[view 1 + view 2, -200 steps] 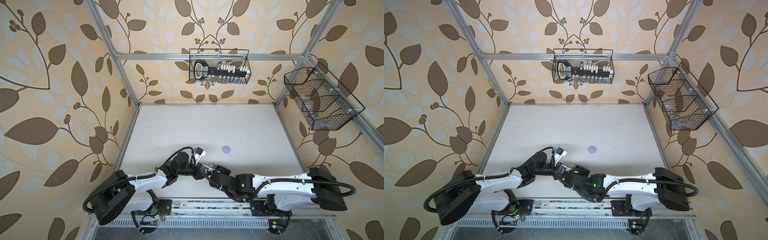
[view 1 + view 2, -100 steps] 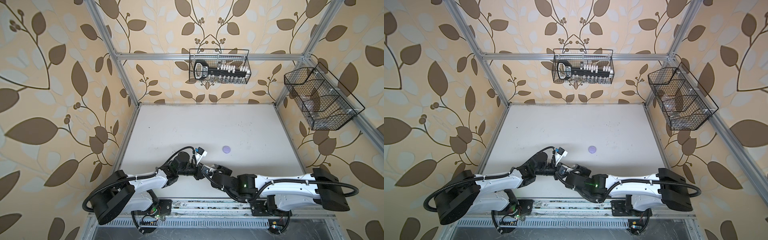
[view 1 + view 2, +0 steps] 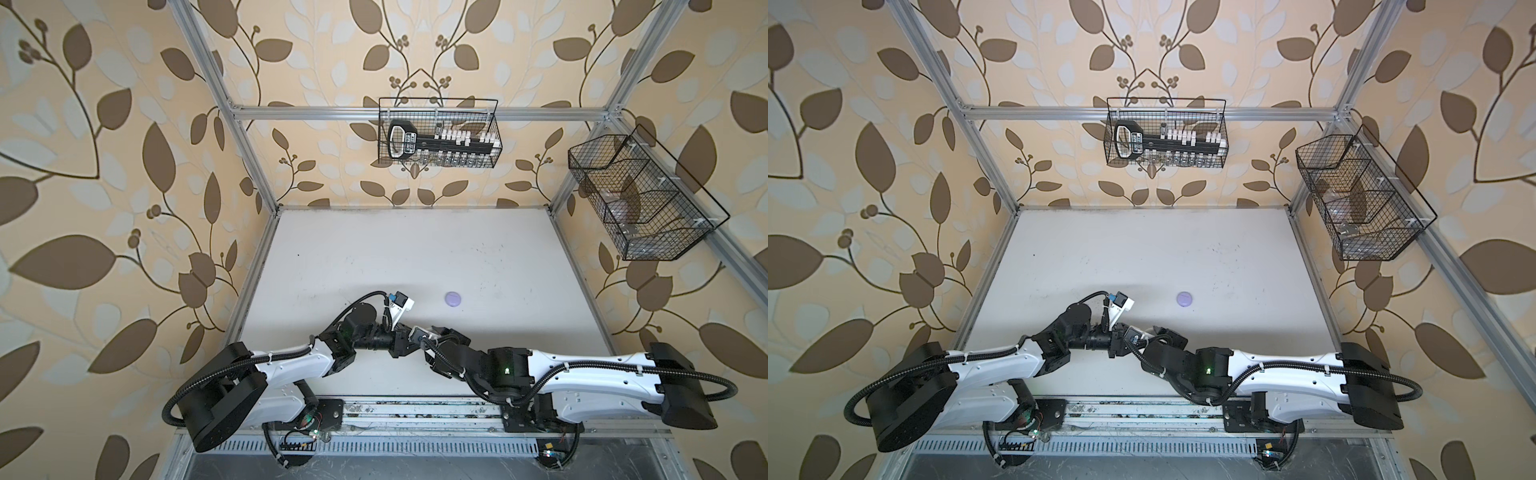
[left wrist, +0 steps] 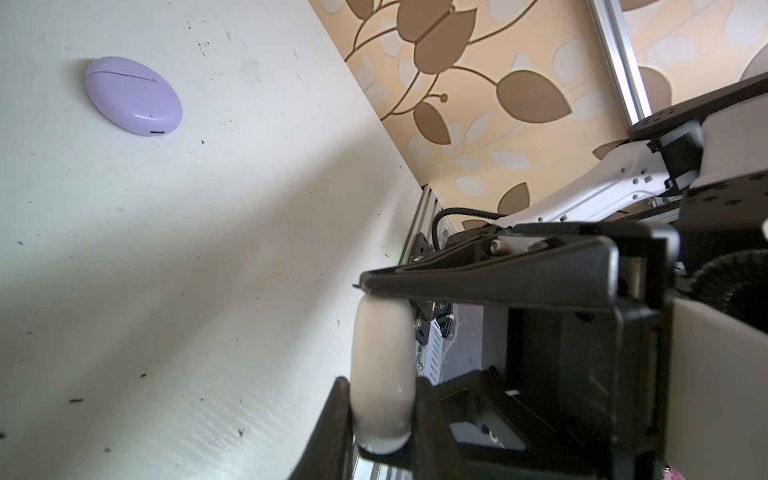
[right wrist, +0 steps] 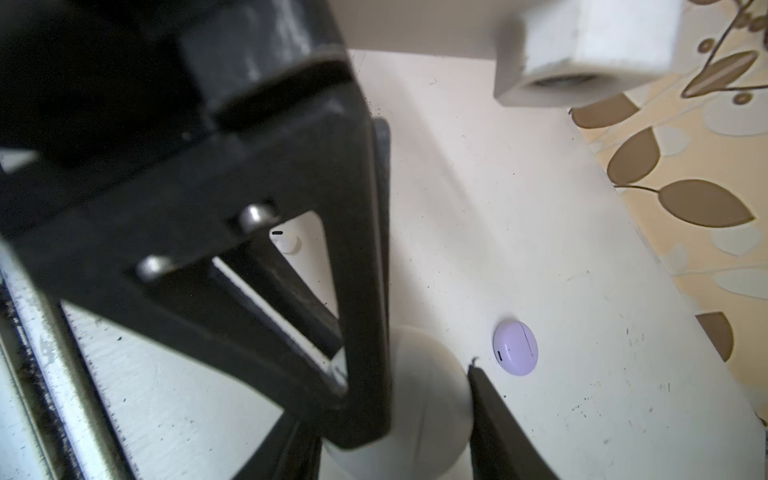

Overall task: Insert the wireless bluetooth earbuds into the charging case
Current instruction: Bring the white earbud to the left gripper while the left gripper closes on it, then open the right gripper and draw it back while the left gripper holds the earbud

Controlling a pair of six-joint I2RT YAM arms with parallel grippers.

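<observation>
Containers, entered first. One lavender charging case (image 3: 453,299) (image 3: 1184,299), round, lid closed, lay alone on the white table (image 3: 374,257) in both top views. It sat just beyond the spot where the two arms met and touched neither. Its seam and dark port slot showed in the left wrist view.

One white charging case (image 4: 382,365), round, was held near the table's front edge. No gap showed at its rim, and its inside could not be seen.

One back-wall wire basket (image 3: 494,124) held a black handled rack (image 3: 415,143) carrying rows of small white blocks. One right-wall wire basket (image 3: 706,232), divided into compartments, held pale items too blurred to name.

Jaws, entered second. The left gripper (image 4: 380,386) was clenched narrow, its two fingers pressed on the flat faces of the white charging case, across its thickness. The right gripper (image 5: 415,395) had its jaws partly apart and grasped the same case across its width, with one fingertip (image 5: 490,407) touching the rim.

Where the wireless bluetooth earbuds were could not be told with certainty. A small white piece (image 5: 284,242) with a dark slot showed through the truss of the left gripper's finger in the right wrist view. Too little of it was visible to name.
</observation>
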